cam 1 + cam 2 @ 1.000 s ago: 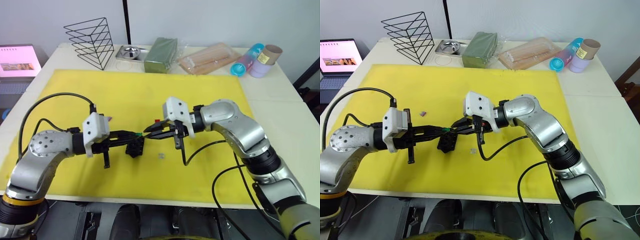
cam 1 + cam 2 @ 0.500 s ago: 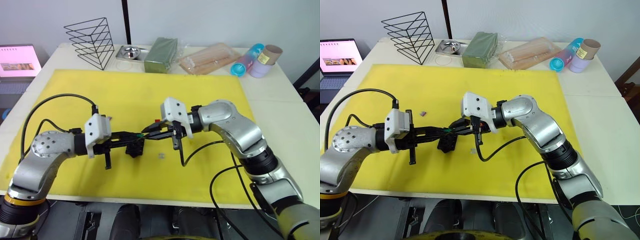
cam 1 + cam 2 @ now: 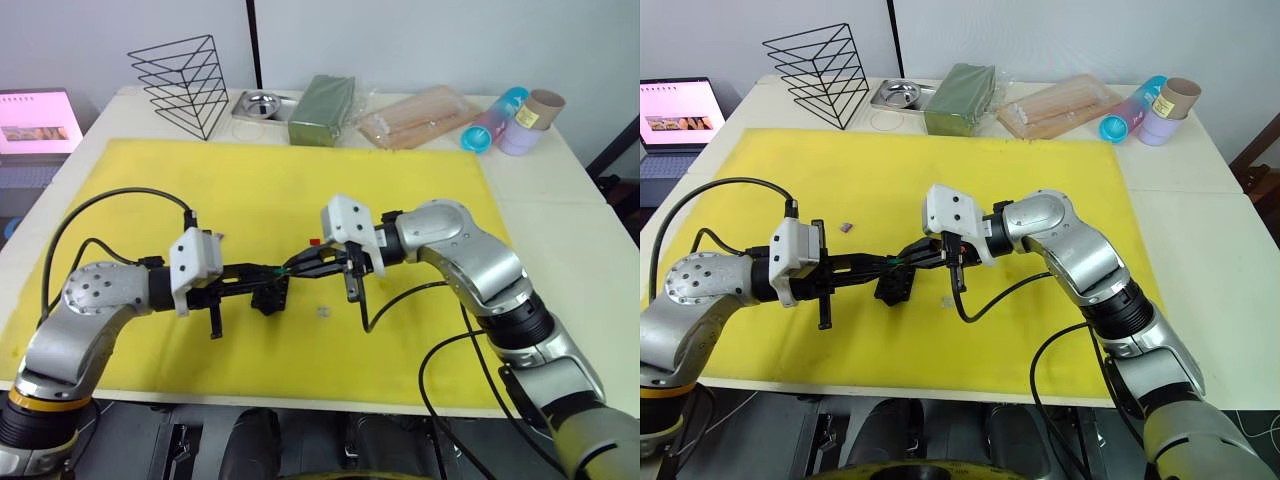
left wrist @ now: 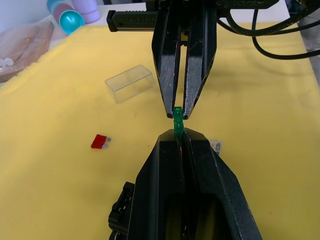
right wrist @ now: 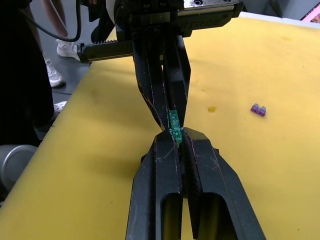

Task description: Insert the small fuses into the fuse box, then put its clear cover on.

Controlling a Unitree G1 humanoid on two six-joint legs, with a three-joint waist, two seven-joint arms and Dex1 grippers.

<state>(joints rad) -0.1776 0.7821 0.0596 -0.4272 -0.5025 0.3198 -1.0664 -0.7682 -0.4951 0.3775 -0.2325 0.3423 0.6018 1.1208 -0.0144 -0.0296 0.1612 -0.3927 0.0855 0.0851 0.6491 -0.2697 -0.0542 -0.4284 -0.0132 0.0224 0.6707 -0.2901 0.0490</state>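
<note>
Above the yellow mat (image 3: 300, 190) my two grippers meet tip to tip over the black fuse box (image 3: 268, 297). A green fuse (image 4: 178, 121) is pinched between them. My left gripper (image 4: 178, 131) is shut on one end of it. My right gripper (image 5: 175, 134) is shut on the other end. A red fuse (image 4: 100, 142) lies on the mat near the clear cover (image 4: 129, 83). The pale grey fuse (image 3: 322, 312) lies just right of the fuse box. The purple fuse (image 5: 258, 110) lies on the mat beside my left wrist.
Along the table's far edge stand a black wire rack (image 3: 185, 85), a metal tray (image 3: 262, 104), a dark-green block (image 3: 323, 109), a packet of wooden sticks (image 3: 420, 115), a blue-pink tumbler (image 3: 492, 120) and a lilac cup (image 3: 520, 135). A laptop (image 3: 35, 122) sits at far left.
My right gripper has edged left toward the left gripper, and its fingers have drawn together onto the green fuse. The left arm has hardly moved.
</note>
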